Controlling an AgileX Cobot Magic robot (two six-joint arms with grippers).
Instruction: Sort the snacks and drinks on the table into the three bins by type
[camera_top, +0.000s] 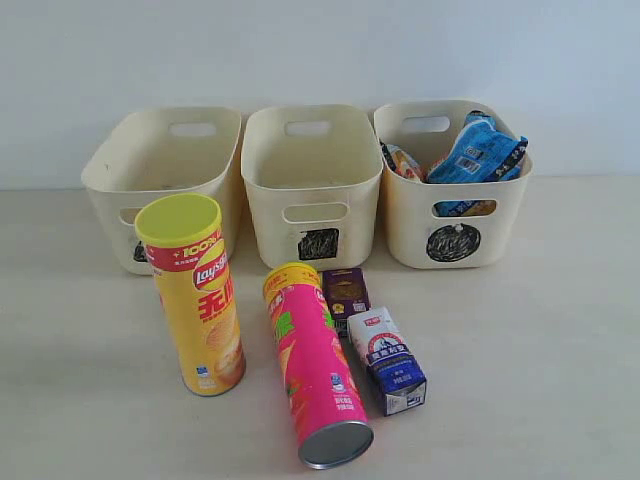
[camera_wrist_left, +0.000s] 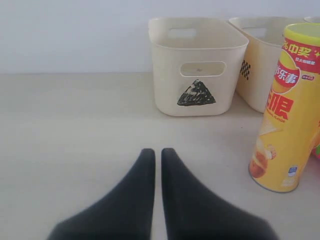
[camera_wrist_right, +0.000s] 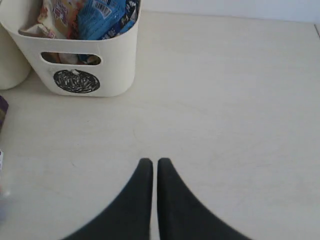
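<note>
A yellow Lay's tube (camera_top: 195, 295) (camera_wrist_left: 287, 110) stands upright before the triangle bin (camera_top: 110, 190) (camera_wrist_left: 197, 95). Beside it the pink tube (camera_top: 315, 365) lies with its silver end toward the front. A dark purple carton (camera_top: 345, 295) and a blue-and-white carton (camera_top: 390, 362) lie right of it. The blue packet (camera_top: 480, 150) (camera_wrist_right: 107, 15) and the orange-white packet (camera_top: 403, 162) (camera_wrist_right: 57, 15) sit in the circle bin (camera_top: 410, 220) (camera_wrist_right: 120, 60). My left gripper (camera_wrist_left: 157, 152) and right gripper (camera_wrist_right: 151, 162) are shut and empty over bare table (camera_top: 540, 330); neither shows in the exterior view.
The square-marked middle bin (camera_top: 310, 185) (camera_wrist_left: 260, 60) and the triangle bin look empty. A pale wall runs behind the bins. Bare table stretches left of the yellow tube and right of the cartons.
</note>
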